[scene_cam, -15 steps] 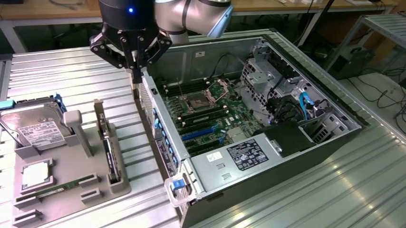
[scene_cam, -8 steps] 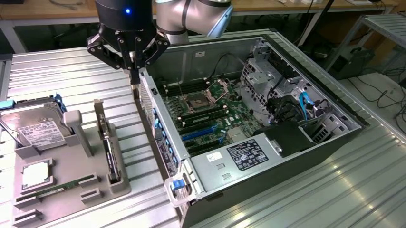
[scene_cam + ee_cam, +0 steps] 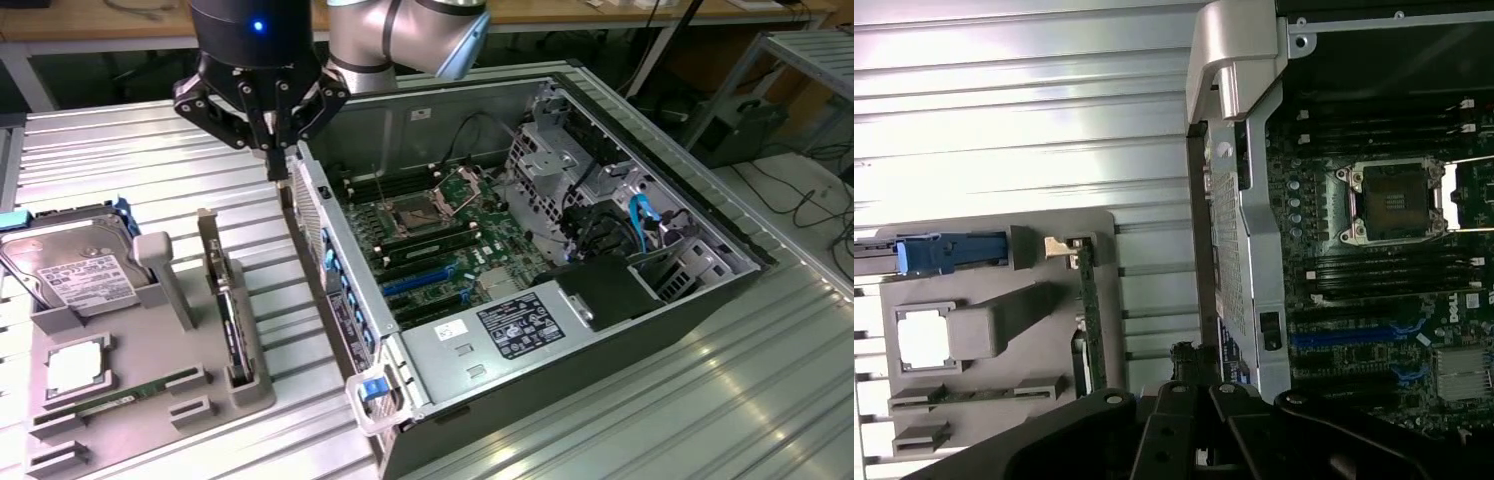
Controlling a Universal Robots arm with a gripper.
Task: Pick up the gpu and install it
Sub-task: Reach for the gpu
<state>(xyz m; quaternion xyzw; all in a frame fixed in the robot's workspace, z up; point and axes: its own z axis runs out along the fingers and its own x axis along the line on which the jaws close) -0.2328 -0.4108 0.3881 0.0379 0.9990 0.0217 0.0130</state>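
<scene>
The gpu [image 3: 235, 325] is a thin dark card standing on edge in a slot of the grey holder [image 3: 171, 345] at the exterior view's left. In the wrist view the gpu [image 3: 1090, 330] shows edge-on, with its pale bracket end [image 3: 1066, 246]. My gripper [image 3: 276, 172] hangs above the gap between the holder's far end and the rear wall of the open computer case [image 3: 324, 225]. Its fingers are shut with nothing between them, and it is apart from the gpu. The gripper body [image 3: 1194, 410] shows dark in the wrist view.
Inside the case lie the motherboard's processor socket [image 3: 416, 213] and blue expansion slots [image 3: 420, 282]. A silver hard drive [image 3: 74, 265], a processor chip [image 3: 78, 365] and a green memory stick [image 3: 134, 390] sit on the holder. All rest on a ribbed metal table [image 3: 694, 400].
</scene>
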